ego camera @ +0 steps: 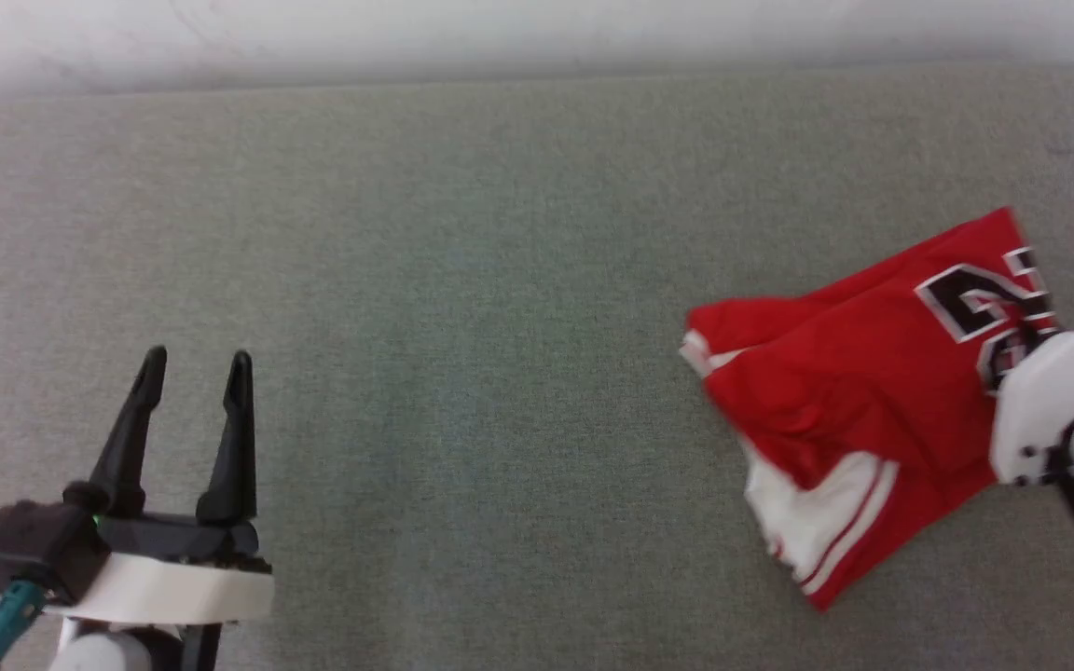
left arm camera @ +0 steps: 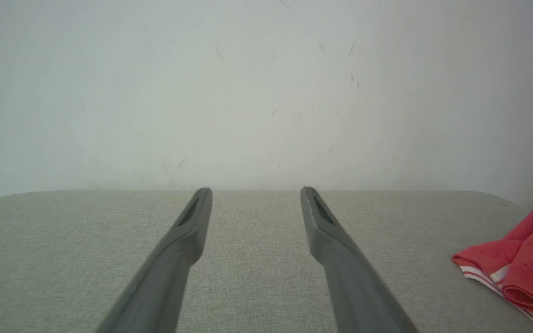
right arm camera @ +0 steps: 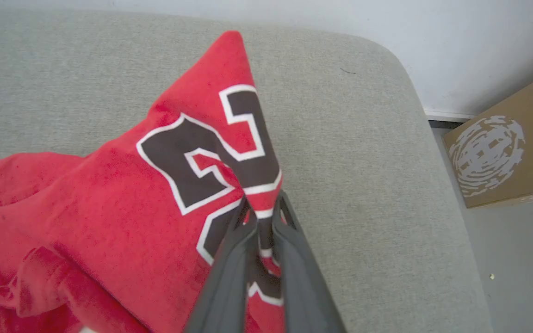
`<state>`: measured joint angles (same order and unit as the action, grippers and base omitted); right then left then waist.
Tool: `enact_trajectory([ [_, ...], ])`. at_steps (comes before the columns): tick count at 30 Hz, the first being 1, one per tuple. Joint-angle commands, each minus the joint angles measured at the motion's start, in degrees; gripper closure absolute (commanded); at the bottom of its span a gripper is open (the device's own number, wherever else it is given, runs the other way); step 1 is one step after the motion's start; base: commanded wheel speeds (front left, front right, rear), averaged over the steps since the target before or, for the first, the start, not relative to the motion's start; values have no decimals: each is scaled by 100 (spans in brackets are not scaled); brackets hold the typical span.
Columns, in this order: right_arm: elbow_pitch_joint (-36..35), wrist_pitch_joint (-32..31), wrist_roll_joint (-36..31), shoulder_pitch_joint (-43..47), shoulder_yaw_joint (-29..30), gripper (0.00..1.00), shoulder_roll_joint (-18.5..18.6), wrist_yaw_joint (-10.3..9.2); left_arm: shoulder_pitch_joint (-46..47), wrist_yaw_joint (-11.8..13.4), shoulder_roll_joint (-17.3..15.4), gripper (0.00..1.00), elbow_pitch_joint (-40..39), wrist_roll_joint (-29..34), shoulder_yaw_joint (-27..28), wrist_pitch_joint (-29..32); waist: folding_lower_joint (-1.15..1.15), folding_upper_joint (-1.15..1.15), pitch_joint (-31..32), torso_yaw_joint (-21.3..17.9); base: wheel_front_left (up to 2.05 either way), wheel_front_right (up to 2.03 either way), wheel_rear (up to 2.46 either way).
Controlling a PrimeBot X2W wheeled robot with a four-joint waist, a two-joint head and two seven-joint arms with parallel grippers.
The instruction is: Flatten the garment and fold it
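The garment (ego camera: 859, 391) is a red jersey with white striped trim and a black, white-outlined number, lying crumpled at the right side of the grey table (ego camera: 462, 308). In the right wrist view my right gripper (right arm camera: 263, 209) is shut on a pinched fold of the garment (right arm camera: 109, 194) at its right edge, beside the number. The head view has the right arm's white wrist (ego camera: 1054, 401) over the garment's right side. My left gripper (ego camera: 197, 368) stands open over bare table at the lower left, far from the cloth. The garment's edge (left arm camera: 521, 263) peeks in at the right of the left wrist view.
A white wall (ego camera: 537, 37) runs behind the table's far edge. Past the table's rounded right corner, a brown cardboard box (right arm camera: 502, 143) stands on the floor. Bare grey table lies between my left gripper (left arm camera: 256, 190) and the garment.
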<state>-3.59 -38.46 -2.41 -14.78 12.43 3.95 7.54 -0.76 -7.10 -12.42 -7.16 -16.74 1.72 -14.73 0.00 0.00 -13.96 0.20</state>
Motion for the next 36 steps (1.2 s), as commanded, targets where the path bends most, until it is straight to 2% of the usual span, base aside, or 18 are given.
enact_trajectory([
  [1,-50,-84,-139,-181,154,100,142,-5,150,-37,-80,0,-86,-30,-3,-27,0,0,-356,-191,0,0,0],
  [11,-77,-342,-673,-798,881,100,908,-5,667,-38,-407,0,-445,-162,-104,-27,0,0,-1231,-370,0,0,0],
  [16,-65,-362,-862,-921,1255,100,1095,-5,858,-38,-527,0,-532,-219,-150,-27,0,0,-1599,-411,0,0,0],
  [21,-26,-230,-980,-965,1454,100,1142,-5,1022,-38,-611,0,-629,-262,-151,-27,0,0,-1879,-459,0,0,0],
  [29,183,46,-1089,-1097,1614,100,961,-5,1177,-38,-692,0,-765,-358,-170,-27,0,0,-2083,-516,0,0,0],
  [30,201,76,-1113,-1118,1645,96,928,-5,1194,-38,-689,0,-793,-378,-166,-27,0,0,-2081,-522,0,0,0],
  [31,216,129,-1139,-1130,1645,56,908,-5,1208,-38,-685,0,-822,-397,-164,-27,0,0,-2067,-529,0,0,0],
  [32,234,181,-1161,-1137,1646,0,893,-5,1219,-38,-673,0,-849,-412,-151,-27,0,0,-2043,-535,0,0,0],
  [36,323,270,-1238,-1138,1710,0,852,-5,1213,-38,-521,0,-868,-483,-42,-27,0,0,-1849,-539,0,0,0],
])
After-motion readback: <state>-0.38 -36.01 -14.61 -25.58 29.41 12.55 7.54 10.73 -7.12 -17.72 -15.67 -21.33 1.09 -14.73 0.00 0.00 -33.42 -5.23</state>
